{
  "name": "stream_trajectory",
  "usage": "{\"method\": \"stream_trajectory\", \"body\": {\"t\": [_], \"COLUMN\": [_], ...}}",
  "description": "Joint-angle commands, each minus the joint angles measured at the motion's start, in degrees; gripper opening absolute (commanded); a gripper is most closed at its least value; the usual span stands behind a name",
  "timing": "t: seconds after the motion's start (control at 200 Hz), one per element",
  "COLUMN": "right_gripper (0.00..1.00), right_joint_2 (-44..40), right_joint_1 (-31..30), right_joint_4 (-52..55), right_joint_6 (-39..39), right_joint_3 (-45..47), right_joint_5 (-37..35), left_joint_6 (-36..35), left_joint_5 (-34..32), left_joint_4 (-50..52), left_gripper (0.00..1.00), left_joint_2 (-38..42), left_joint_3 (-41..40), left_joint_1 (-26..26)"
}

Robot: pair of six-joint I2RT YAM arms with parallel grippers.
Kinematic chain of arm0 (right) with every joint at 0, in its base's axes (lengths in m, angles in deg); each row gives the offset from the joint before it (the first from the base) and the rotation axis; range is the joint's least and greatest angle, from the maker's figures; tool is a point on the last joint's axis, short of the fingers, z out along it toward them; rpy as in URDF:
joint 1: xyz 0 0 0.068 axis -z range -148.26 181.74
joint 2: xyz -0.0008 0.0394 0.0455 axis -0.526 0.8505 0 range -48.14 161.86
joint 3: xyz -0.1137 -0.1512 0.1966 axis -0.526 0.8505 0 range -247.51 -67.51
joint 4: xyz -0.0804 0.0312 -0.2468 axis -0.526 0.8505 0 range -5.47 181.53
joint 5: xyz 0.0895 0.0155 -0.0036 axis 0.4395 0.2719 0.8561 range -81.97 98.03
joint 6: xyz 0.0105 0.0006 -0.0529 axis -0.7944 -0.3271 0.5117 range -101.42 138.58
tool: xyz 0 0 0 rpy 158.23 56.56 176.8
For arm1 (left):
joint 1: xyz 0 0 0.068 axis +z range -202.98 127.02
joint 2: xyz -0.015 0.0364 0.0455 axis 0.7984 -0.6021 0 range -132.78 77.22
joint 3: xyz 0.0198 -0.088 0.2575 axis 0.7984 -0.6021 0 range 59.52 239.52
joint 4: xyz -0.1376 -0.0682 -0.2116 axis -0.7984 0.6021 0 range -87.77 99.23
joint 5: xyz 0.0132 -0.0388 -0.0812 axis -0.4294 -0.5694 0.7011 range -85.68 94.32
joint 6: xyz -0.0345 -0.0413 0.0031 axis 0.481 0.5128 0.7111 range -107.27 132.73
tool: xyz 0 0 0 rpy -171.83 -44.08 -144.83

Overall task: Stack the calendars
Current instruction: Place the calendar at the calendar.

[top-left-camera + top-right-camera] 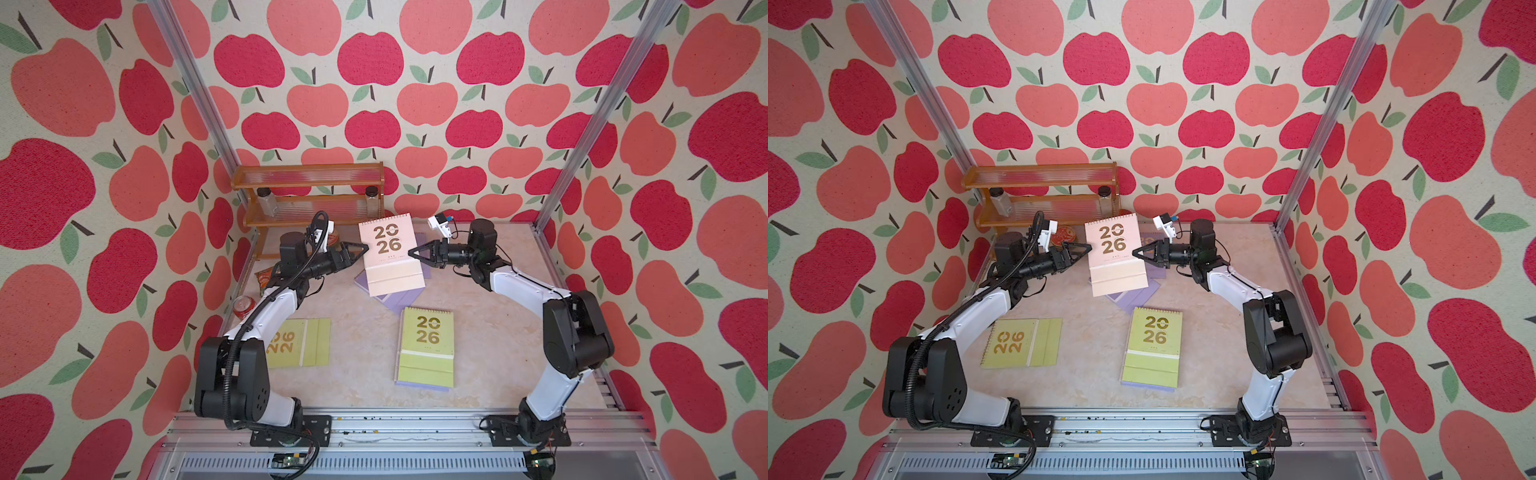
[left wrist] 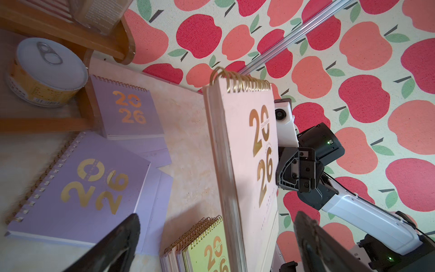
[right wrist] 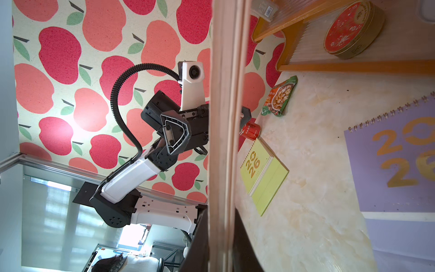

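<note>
A pale pink calendar [image 1: 390, 257] [image 1: 1115, 257] hangs tilted above the table, and my right gripper [image 1: 411, 252] [image 3: 221, 212] is shut on its right edge. My left gripper [image 1: 365, 247] [image 2: 216, 215] is open at the opposite edge, with the pink calendar [image 2: 247, 164] standing edge-on between its spread fingers. Two lilac calendars [image 2: 80, 186] [image 2: 129, 108] lie flat on the table below. A yellow-green calendar [image 1: 426, 345] [image 2: 207, 249] tops a small stack near the table's middle. Another yellow-green calendar [image 1: 303, 343] [image 3: 263, 174] lies flat at the front left, partly under my left arm.
A wooden rack [image 1: 307, 178] with two jars stands at the back left, with a round red tin [image 1: 1065, 235] and a pull-tab can [image 2: 47, 70] by it. A snack packet [image 1: 266, 276] and a red drink can [image 1: 243, 306] lie along the left edge.
</note>
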Motion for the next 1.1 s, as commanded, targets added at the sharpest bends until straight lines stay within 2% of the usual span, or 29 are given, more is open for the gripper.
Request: {"method": "stream_trajectory", "body": {"t": [0.0,0.255,0.45,0.575,0.655,0.78,0.81,0.855,0.92,1.015,1.096], "right_gripper": [0.0,0.0,0.0,0.0,0.0,0.0,0.02,0.09,0.28,0.48,0.52], "right_joint_2": [-3.25,-3.42,-3.09,-2.51,-2.24,-2.61,-2.94,-3.63,-4.74,-6.04,-6.6], "right_joint_1": [-0.56,-1.44,-1.97,-2.07,-2.12,-2.17,-2.25,-2.2,-1.94,-0.68,1.26], "right_joint_4": [-4.85,-4.92,-4.86,-4.69,-3.36,4.14,7.8,14.93,25.33,34.21,34.89], "right_joint_6": [-1.62,-1.46,-1.37,-1.17,-0.12,5.6,8.45,13.76,22.23,29.81,30.83], "right_joint_3": [1.28,3.17,2.69,2.46,2.28,1.36,0.85,-0.19,-2.04,-3.98,-4.1], "right_joint_5": [2.43,2.37,2.19,2.1,1.93,1.63,1.36,0.53,-1.04,-2.29,-0.52], "left_joint_6": [0.0,3.67,4.91,5.57,5.97,5.82,5.69,5.09,3.74,1.58,-0.19], "left_joint_5": [2.34,3.73,4.45,4.82,5.29,6.8,7.38,8.3,9.94,12.23,13.62], "left_joint_4": [-2.95,-7.98,-9.86,-10.77,-11.28,-11.33,-11.18,-10.53,-8.71,-5.68,-3.48], "left_gripper": [0.99,0.91,0.75,0.57,0.41,0.05,0.0,0.0,0.0,0.0,0.0], "left_joint_2": [-1.33,-3.55,-4.2,-4.05,-3.96,-3.75,-3.76,-3.75,-3.93,-4.1,-4.2], "left_joint_3": [2.82,3.41,3.45,3.39,3.34,3.71,3.99,4.61,5.83,7.76,8.91], "left_joint_1": [-0.22,-0.43,-1.31,-1.89,-2.12,-2.16,-2.19,-2.22,-2.22,-2.24,-2.52]}}
